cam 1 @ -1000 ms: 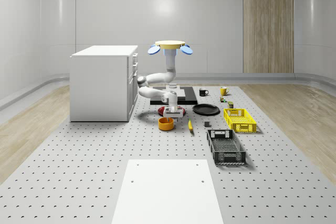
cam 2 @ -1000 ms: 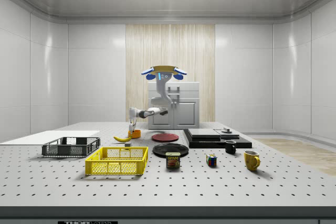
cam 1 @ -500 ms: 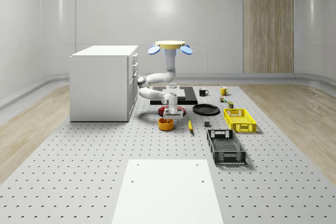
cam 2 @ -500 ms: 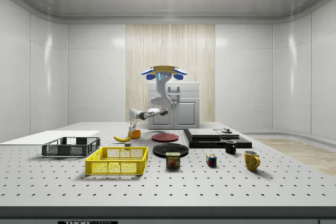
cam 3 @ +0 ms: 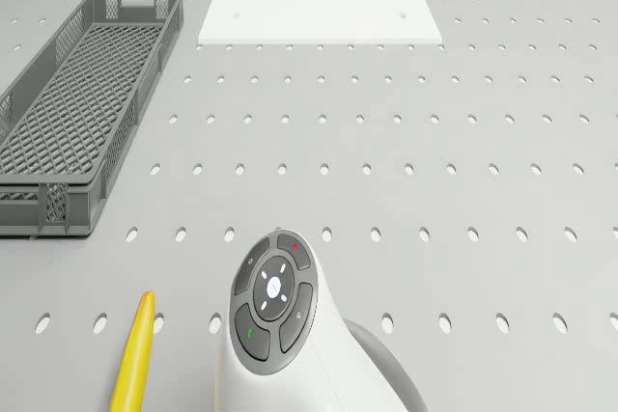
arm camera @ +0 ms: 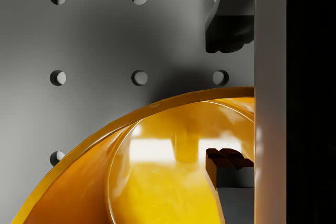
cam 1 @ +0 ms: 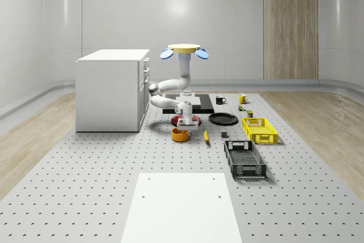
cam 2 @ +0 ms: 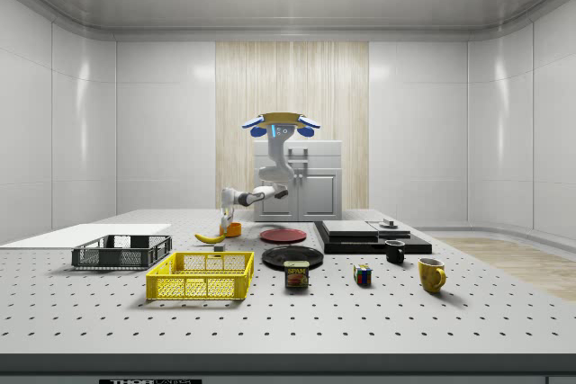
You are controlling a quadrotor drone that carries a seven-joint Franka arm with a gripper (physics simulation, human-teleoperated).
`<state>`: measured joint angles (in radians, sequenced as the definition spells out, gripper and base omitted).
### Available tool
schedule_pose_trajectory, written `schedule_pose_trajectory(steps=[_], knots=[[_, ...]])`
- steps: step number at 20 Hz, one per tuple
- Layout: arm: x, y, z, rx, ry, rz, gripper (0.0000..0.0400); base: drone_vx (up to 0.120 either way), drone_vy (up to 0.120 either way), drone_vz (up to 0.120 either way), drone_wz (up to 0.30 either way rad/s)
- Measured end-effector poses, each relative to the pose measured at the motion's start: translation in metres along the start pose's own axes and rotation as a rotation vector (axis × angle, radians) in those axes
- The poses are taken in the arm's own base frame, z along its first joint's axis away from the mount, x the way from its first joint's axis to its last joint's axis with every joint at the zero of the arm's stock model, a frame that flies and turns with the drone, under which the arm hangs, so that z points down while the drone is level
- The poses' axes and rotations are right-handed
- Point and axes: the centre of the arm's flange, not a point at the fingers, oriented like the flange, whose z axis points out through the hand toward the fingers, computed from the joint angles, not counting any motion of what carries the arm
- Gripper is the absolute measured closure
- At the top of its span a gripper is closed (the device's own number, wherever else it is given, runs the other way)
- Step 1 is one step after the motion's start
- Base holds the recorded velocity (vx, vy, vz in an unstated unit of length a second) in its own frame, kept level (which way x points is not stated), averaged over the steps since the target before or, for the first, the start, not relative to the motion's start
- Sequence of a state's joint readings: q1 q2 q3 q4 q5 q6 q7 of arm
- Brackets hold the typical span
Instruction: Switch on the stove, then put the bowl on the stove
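A: Status?

B: The drone (cam 1: 183,51) hovers above the surface (cam 1: 85,186), roughly over the red plate. The arm reaches down and nearer, to the orange bowl (cam 1: 180,135).

A: Where is the bowl?

B: On the surface, nearer than the stove and well apart from it. It sits just near of the red plate (cam 1: 193,120), with the banana (cam 1: 206,135) to its right in the whole-scene view.

A: And the pincer?

B: The pincer (arm camera: 229,103) is right at the bowl's rim. In the wrist view the fingers (arm camera: 228,30) are apart, one outside the rim and one inside the bowl. There is a gap on both sides, so nothing is clamped.

A: Is the stove on?

B: I can't tell. It's a flat black slab with a small knob (cam 2: 389,223) on top in the side view, and there is no glow or indicator I can read. The robot is working on the bowl, so I'd guess the switch step is done, but that's only a guess.

A: What's left?

B: Close on the rim, lift, carry the bowl far and right, and set it on the stove. Placement is not done, since the stove top has no bowl on it.
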<state>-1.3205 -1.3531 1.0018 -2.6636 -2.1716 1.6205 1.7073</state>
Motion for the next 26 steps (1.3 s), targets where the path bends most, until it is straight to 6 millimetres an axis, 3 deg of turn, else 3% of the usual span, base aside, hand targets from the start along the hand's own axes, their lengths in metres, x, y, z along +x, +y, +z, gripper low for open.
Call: schedule_pose_trajectory(steps=[3,8,15,26], knots=[[0.000,0.000,0.001,0.000,0.000,0.000,0.0243,0.000,0.000,0.000,0.000],[0.000,0.000,0.001,0.000,0.000,0.000,0.0284,0.000,0.000,0.000,0.000],[0.000,0.000,-0.017,0.000,0.000,0.000,0.0297,0.000,0.000,0.000,0.000],[0.000,0.000,-0.071,0.000,0.000,0.000,0.0300,0.000,0.000,0.000,0.000]])
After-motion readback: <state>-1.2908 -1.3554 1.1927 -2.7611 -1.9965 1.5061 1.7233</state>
